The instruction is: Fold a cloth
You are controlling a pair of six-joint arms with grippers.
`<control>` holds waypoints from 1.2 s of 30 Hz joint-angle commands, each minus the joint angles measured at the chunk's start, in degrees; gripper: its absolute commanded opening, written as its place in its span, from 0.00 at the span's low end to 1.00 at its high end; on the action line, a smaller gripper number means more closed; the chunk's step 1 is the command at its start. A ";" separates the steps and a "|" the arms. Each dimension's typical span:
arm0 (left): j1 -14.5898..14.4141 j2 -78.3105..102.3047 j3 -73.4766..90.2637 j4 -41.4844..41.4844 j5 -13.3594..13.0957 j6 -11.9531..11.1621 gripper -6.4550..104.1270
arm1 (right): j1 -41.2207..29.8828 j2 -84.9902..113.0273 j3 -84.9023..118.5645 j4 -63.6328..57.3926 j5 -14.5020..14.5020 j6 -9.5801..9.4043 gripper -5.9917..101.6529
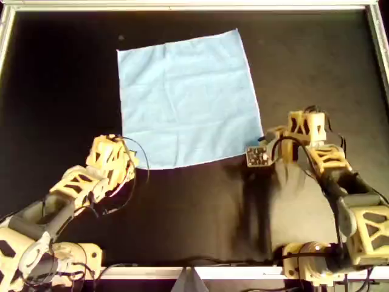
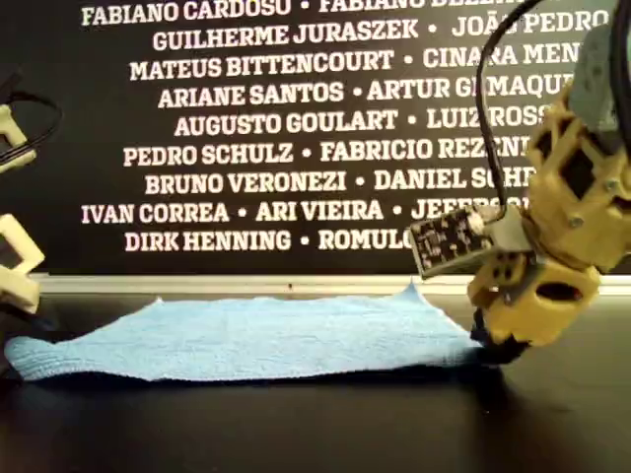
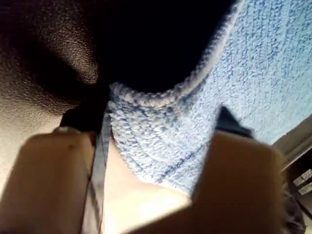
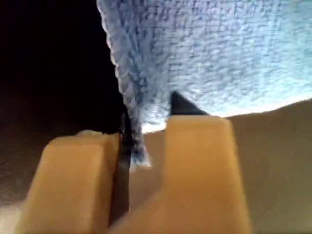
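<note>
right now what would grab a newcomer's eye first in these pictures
The cloth, a light-blue square spread flat on the black table, stands out most. Next, the two yellow arms at its near corners in the overhead view: the left hand and right hand each have a corner between their fingers.

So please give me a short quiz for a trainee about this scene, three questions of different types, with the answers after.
1. True or false: the cloth already lies folded in half.
2. Multiple choice: where on the cloth does the right gripper sit? A) the middle B) a near corner C) the far edge
3. Short answer: what does the left wrist view show between the fingers of the left gripper?

Key
1. False. It lies spread flat on the table in one layer.
2. B. It is at the near corner on the overhead view's right, with the cloth edge between its fingers.
3. A corner of the cloth.
</note>
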State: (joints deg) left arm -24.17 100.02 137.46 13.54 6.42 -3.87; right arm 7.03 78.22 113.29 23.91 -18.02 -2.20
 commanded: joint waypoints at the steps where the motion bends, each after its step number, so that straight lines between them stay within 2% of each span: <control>1: -0.88 0.70 -0.97 -0.53 -0.53 -0.26 0.56 | 0.00 1.14 -3.25 0.97 -0.79 -0.26 0.16; 5: -1.14 0.70 -2.72 -0.62 -0.44 -0.44 0.38 | -0.09 0.97 -3.08 0.97 -0.79 -0.26 0.10; 10: -1.32 0.26 -4.22 -0.62 -0.44 -0.53 0.09 | -0.09 0.97 -2.99 0.97 -0.79 -0.26 0.09; 12: -1.32 0.00 -4.83 -0.62 -0.44 -0.53 0.02 | -0.09 0.88 -3.08 0.97 -0.79 -0.26 0.09; 16: -1.41 0.70 -4.66 -0.44 -0.44 -0.53 0.06 | -0.18 1.32 -2.55 0.97 -0.79 -0.26 0.09; 20: -1.41 0.70 -4.92 -0.26 -0.53 0.35 0.05 | -0.18 2.11 -0.44 0.97 -0.79 -0.26 0.08; 28: -1.49 0.70 -3.78 0.35 -0.53 0.62 0.05 | -0.09 10.90 9.05 0.97 -0.79 -0.26 0.06; 30: -0.97 0.70 -3.78 0.35 -0.53 2.20 0.05 | -0.09 14.33 12.48 0.97 -0.79 -0.26 0.06; 35: -0.62 0.79 -1.67 0.44 -0.53 11.87 0.05 | 0.00 22.85 20.30 0.97 -0.88 -0.26 0.06; 36: -0.70 0.88 -0.62 0.44 -0.53 13.18 0.05 | 0.00 24.26 21.71 0.97 -0.88 -0.26 0.06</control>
State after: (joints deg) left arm -24.17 99.67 135.97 13.80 6.33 5.80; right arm 7.03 96.06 133.51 24.08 -18.11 -2.20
